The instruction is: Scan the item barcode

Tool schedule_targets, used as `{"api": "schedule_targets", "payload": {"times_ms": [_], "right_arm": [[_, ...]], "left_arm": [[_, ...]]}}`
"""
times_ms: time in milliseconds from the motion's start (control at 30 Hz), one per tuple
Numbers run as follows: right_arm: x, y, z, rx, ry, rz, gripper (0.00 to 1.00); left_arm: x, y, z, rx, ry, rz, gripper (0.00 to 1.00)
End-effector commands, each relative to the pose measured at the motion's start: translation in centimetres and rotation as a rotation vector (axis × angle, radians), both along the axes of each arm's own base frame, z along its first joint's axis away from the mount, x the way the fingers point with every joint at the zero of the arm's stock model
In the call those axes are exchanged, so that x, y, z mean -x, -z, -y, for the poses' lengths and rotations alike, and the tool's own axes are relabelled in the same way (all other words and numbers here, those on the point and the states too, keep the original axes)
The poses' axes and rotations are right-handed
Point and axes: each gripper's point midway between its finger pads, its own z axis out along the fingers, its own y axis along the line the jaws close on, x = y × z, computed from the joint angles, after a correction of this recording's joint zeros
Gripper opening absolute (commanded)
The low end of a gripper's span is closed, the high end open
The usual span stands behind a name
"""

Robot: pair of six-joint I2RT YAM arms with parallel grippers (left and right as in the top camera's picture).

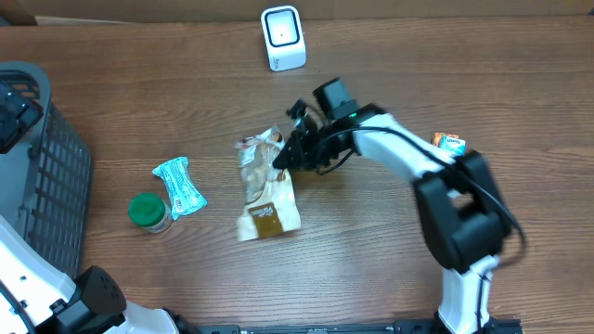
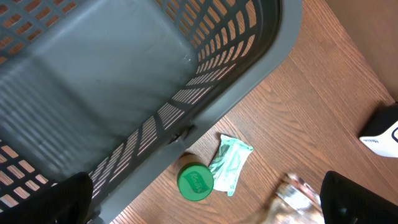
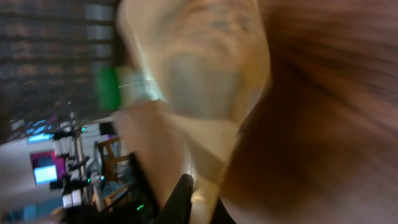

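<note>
The wooden table (image 1: 371, 269) carried a white scanner (image 1: 283, 37) near its far edge, a brown snack bag (image 1: 266, 195) in the middle, a teal packet (image 1: 179, 186) just beside a green-lidded jar (image 1: 148, 211), a dark basket (image 1: 51, 176) at the left and a small orange packet (image 1: 449, 143) at the right.

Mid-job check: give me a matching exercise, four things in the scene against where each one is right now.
Things
1. white box-shaped scanner
2. green-lidded small jar
3. cream and brown crinkled snack bag
4. dark grey slatted plastic basket

Places
A. at the left edge of the table
B. pinched by the right gripper
C. alone at the far edge
D. next to a pale teal wrapped packet

Pairs: 1-C, 2-D, 3-B, 4-A.
</note>
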Motion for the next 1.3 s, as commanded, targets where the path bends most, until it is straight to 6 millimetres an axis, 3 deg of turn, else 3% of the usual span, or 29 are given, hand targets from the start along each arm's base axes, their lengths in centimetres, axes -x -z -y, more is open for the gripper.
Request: {"api": "schedule_targets", "payload": {"times_ms": [0,167,467,767,933,967,1033,1067,1167,1267], "right_arm": [[1.0,-7.5,0.6,-0.182,-0.088,0.123,0.04],[1.6,-8.1,1.5,-0.213,-0.092,0.069,0.04],[0.6,-1.8,4.4,0.225,0.059,0.078,0.04],[0.6,0.8,6.0,0.499,0.166,0.104,0.04],[2.3,2.0,3.6,0.558,0.151,0.119,0.04],[2.7,2.4,3.0,0.558,0.145,0.114,0.09],[3.4,3.8,1.3,0.556,0.128,0.104,0.3],[3.8,4.6,0.5,0.548,0.115,0.091,0.32],[4.5,6.6,-1.1,0.515,0.087,0.043,0.29],[4.7,7.2,-1.8,0.478,0.068,0.014,0.24]], "left_arm": [[-0.1,-0.1,0.3,-0.002,0.023,0.002,1.0],[-0.1,-0.1,0.3,-0.002,0.023,0.002,1.0],[-0.1,-0.1,0.3,-0.002,0.023,0.002,1.0],[-0.1,-0.1,0.3,-0.002,0.023,0.002,1.0],[-0.1,-0.1,0.3,-0.002,0.023,0.002,1.0],[-0.1,-0.1,0.3,-0.002,0.023,0.002,1.0],[-0.1,-0.1,0.3,-0.002,0.023,0.002,1.0],[-0.1,-0.1,0.3,-0.002,0.023,0.002,1.0],[-0.1,-0.1,0.3,-0.002,0.023,0.002,1.0],[-0.1,-0.1,0.3,-0.002,0.023,0.002,1.0]]}}
